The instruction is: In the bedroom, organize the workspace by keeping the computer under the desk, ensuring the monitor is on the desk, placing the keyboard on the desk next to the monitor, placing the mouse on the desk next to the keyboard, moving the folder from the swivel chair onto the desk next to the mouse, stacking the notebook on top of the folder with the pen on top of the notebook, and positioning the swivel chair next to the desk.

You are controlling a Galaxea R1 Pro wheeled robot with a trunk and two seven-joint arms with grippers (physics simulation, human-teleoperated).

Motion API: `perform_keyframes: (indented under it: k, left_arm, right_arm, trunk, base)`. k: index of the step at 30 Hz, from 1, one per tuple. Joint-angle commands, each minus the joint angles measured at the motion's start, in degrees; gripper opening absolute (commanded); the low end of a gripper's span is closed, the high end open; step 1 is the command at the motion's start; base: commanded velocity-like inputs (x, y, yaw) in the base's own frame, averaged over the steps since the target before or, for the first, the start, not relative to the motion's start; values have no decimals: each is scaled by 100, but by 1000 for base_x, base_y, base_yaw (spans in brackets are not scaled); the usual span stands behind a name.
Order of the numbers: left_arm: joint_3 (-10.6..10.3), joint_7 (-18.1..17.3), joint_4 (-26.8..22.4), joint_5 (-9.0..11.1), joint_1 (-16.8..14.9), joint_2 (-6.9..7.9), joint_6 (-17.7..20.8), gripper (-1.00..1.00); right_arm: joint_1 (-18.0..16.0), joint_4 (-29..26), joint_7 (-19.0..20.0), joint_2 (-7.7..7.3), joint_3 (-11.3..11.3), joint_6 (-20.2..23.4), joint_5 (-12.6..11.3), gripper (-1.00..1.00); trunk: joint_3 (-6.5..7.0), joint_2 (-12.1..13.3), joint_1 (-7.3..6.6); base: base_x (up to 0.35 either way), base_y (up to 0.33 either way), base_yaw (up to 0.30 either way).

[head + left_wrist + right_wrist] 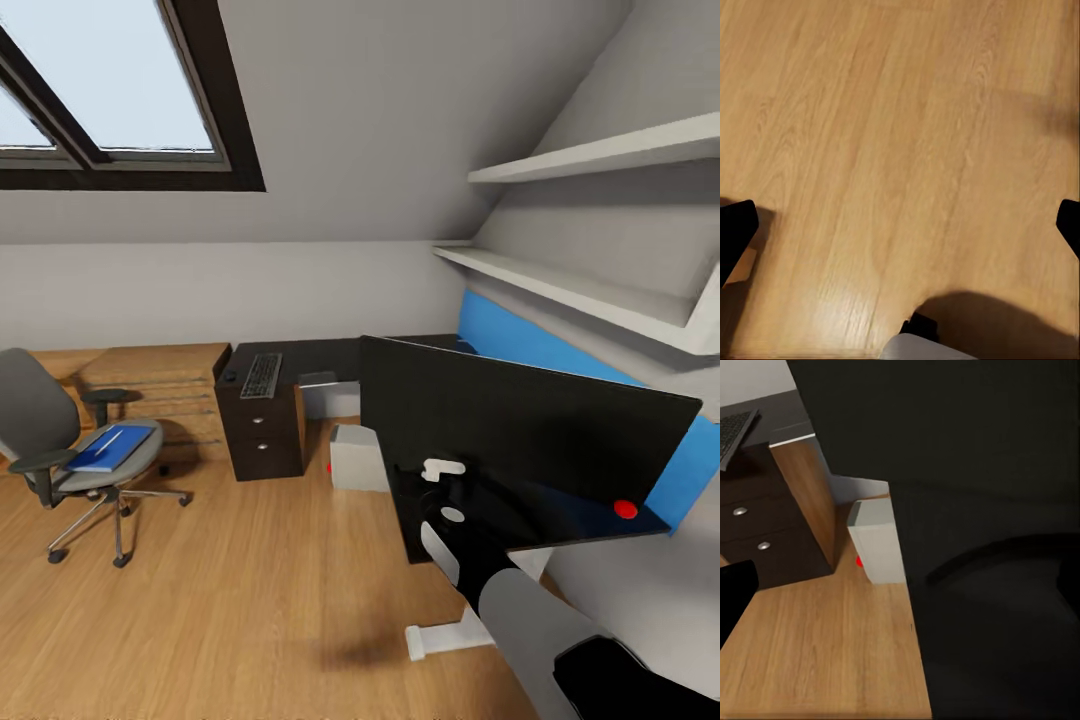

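where glossy, flat black monitor

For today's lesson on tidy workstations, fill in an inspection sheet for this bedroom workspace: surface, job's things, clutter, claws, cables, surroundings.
Surface: desk top largely hidden behind monitor.
Job's things: keyboard on drawer cabinet; folder on chair seat; computer on floor by the desk.
Clutter: red round thing on desk, another by the computer.
Claws: left claw open over floor; right claw at monitor, grip unclear.
Cables: nothing seen.
Surroundings: skylight, wall shelves.
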Motion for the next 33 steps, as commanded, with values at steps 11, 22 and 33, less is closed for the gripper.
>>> perform_keyframes:
  k: [11,22,33]
  left_arm:
    - [-53,38,1,31,-6,1,-18,100]
    - [-49,38,1,31,-6,1,-18,100]
    - [-50,38,1,31,-6,1,-18,100]
  right_arm:
    - [-7,13,-27,-21,39,-28,-56,100]
    - [-7,32,-48,-38,14,-22,-57,100]
    - [-7,33,-56,-120,-18,-21,-534,100]
  trunk:
    - [-13,-13,2]
    - [-13,-13,2]
    - [-13,-13,2]
  base:
    - [-117,-311,0]
    - [-216,-242,0]
    - [-250,-219,0]
